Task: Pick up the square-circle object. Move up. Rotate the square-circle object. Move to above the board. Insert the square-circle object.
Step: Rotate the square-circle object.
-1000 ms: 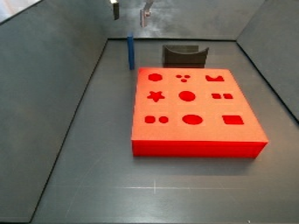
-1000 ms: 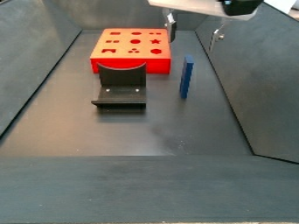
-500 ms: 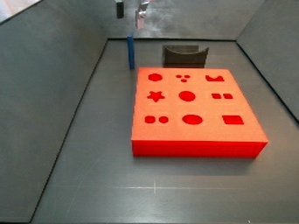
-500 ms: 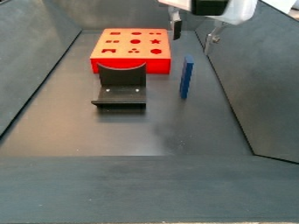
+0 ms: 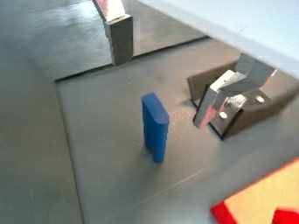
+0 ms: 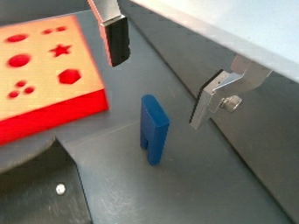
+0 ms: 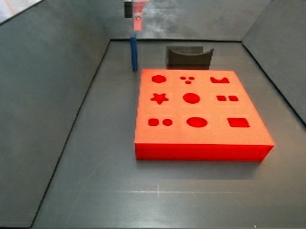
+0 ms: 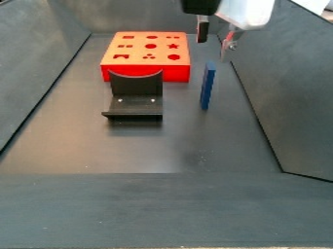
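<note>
The claw [image 6: 163, 74] hung open above the small blue plastic peg [image 6: 153, 128], which stood upright beside the flat red-orange board [image 6: 52, 105].

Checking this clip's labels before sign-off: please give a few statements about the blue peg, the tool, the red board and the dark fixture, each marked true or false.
1. The square-circle object stands upright on the floor. True.
2. The tool is shut on the peg. False: its fingers are open, above the peg and clear of it.
3. The peg sits in a hole of the board. False: it stands beside the board.
4. The fixture stands on the floor next to the board. True.
</note>
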